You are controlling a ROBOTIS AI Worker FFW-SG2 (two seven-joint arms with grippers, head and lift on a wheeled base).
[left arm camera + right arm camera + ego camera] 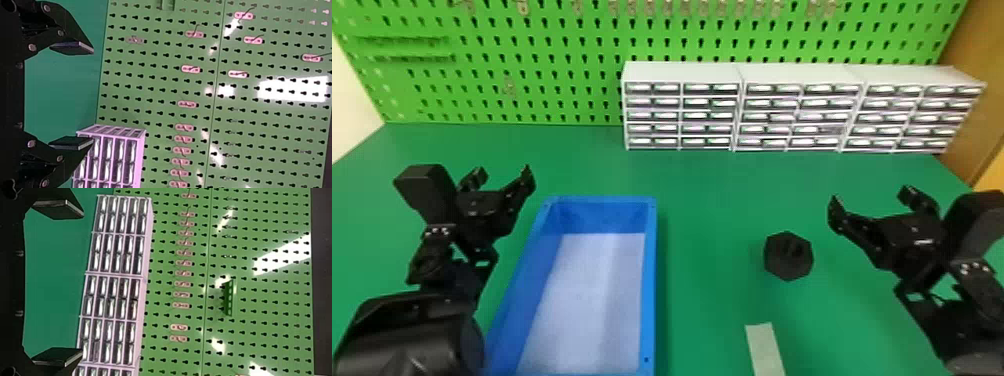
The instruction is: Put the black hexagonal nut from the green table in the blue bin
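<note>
The black hexagonal nut [788,256] lies on the green table [712,200], between the blue bin and my right arm. The blue bin [650,280] stands left of centre with a pale, bare floor. My right gripper [872,197] is to the right of the nut, apart from it and open; in the right wrist view the same gripper [80,284] has its fingers wide apart with nothing between them. To the left of the bin, my left gripper [502,175] is open too, and the left wrist view shows this gripper [93,96] holding nothing.
White drawer cabinets [742,110] line the table's back right, against a green pegboard [532,65]. A pale strip [764,350] lies on the table near the front edge, below the nut. A brown panel [977,100] stands at the far right.
</note>
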